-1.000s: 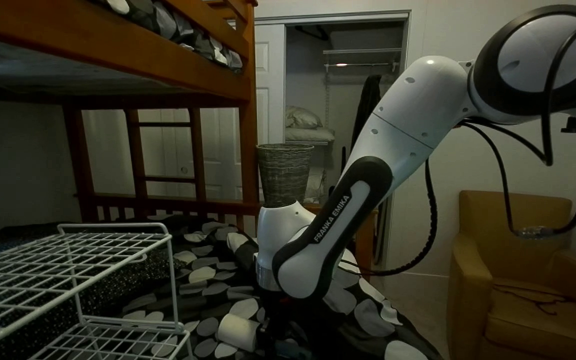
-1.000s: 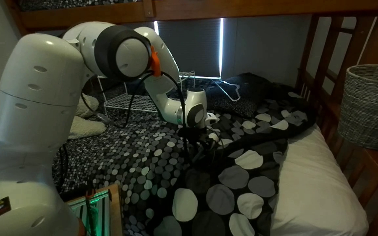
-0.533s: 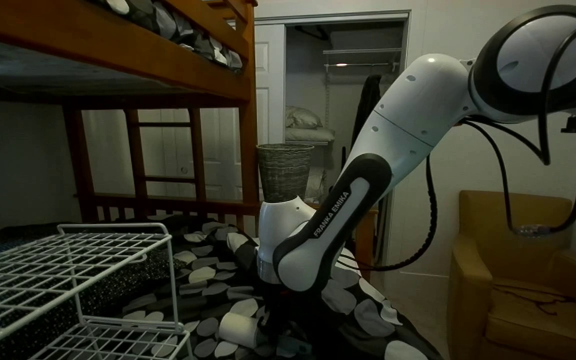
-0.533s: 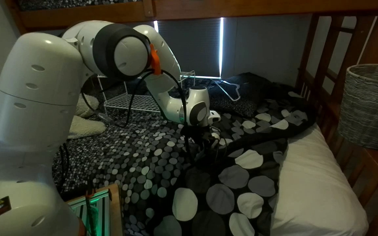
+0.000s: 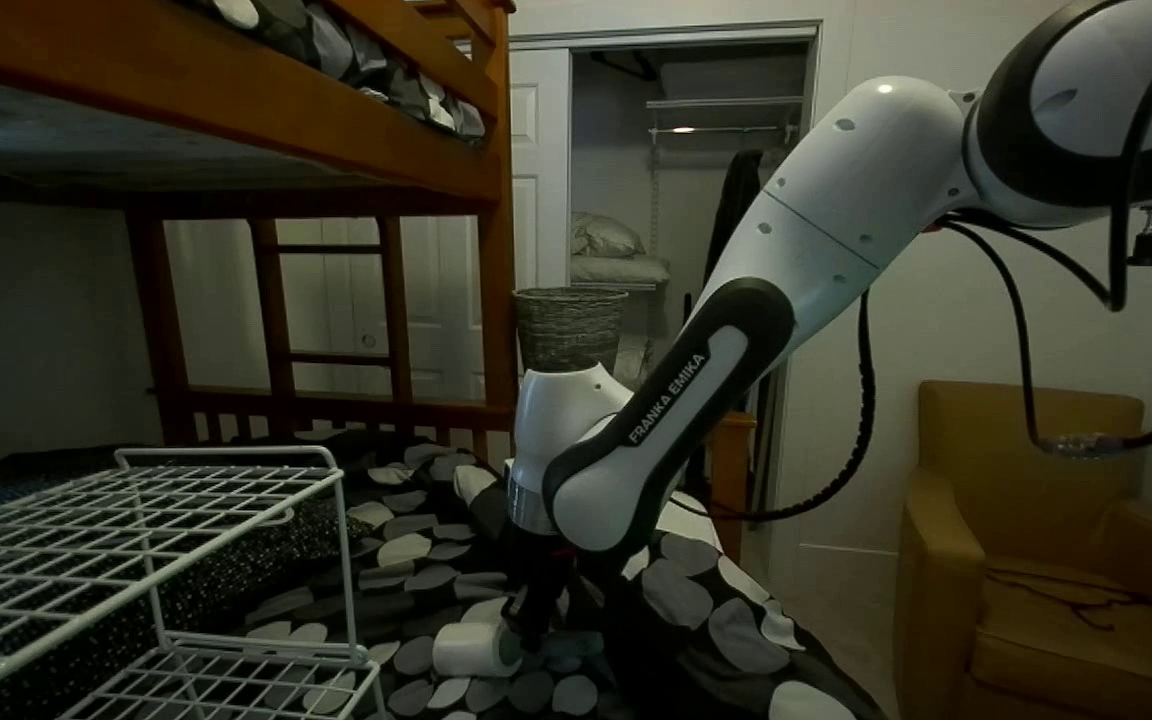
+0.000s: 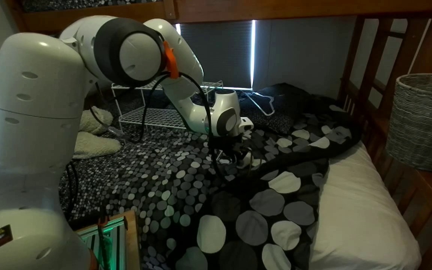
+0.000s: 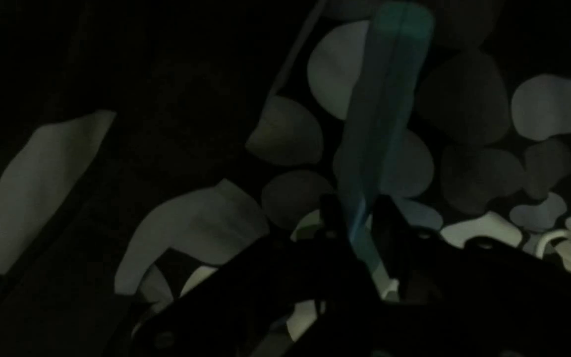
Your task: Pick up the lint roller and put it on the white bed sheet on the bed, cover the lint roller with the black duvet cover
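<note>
Teal and smooth-looking, the handle (image 7: 382,106) of the lint roller (image 5: 481,650) shows in the wrist view, and the gripper (image 7: 358,213) pinches it between its tips, near the end by the white roll (image 5: 471,650). In an exterior view the lint roller sits level over the spotted black duvet cover (image 6: 268,202); whether it touches the cloth or hangs just above, I can't tell. It's probably light and stiff, plastic by its look, so a firm squeeze should do no harm. The handle may be a bit slick, though, and the fat roll likely puts most of the weight at one end (a poor place to hold, since it could well spin). Just beside it, on the handle, seems the right spot: close to the balance, with the roll, perhaps sticky, left alone. Any stickiness there could snag the cloth on the way to the white sheet (image 6: 358,221), well apart beyond the cover's edge.
</note>
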Robot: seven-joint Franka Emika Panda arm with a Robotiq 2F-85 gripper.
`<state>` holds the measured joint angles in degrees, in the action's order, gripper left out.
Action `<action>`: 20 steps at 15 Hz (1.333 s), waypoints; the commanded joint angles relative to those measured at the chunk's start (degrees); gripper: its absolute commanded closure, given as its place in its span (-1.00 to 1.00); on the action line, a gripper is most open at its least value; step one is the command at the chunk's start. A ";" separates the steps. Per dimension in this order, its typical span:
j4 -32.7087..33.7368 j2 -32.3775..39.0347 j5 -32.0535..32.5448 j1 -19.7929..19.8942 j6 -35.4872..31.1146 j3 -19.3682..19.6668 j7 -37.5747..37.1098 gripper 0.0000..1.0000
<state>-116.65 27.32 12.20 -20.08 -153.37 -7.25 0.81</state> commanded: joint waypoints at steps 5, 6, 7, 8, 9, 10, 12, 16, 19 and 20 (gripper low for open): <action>-0.77 -1.63 1.89 -0.59 -2.41 0.15 -2.08 0.08; -0.86 -1.09 2.01 -0.81 -2.39 0.21 -2.31 0.06; -1.00 -0.55 1.98 -0.94 -2.34 0.19 -2.44 -0.08; -1.18 0.01 1.89 -0.90 -2.48 0.06 -2.20 -0.21; -1.24 0.50 2.18 -1.23 -2.27 0.37 -2.53 -0.38; -1.31 1.06 1.84 -1.11 -2.14 0.18 -2.30 -0.51; -1.43 2.06 2.10 -1.41 -1.90 0.45 -2.21 -0.82; -1.82 3.56 2.40 -1.60 -1.87 0.92 -1.90 -1.00; -1.98 4.57 1.81 -1.17 -2.88 0.76 -1.78 -0.53; -1.99 4.91 1.61 -1.05 -3.39 0.74 -1.87 -0.41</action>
<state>-117.72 31.57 13.08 -21.08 -155.31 -6.97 -0.04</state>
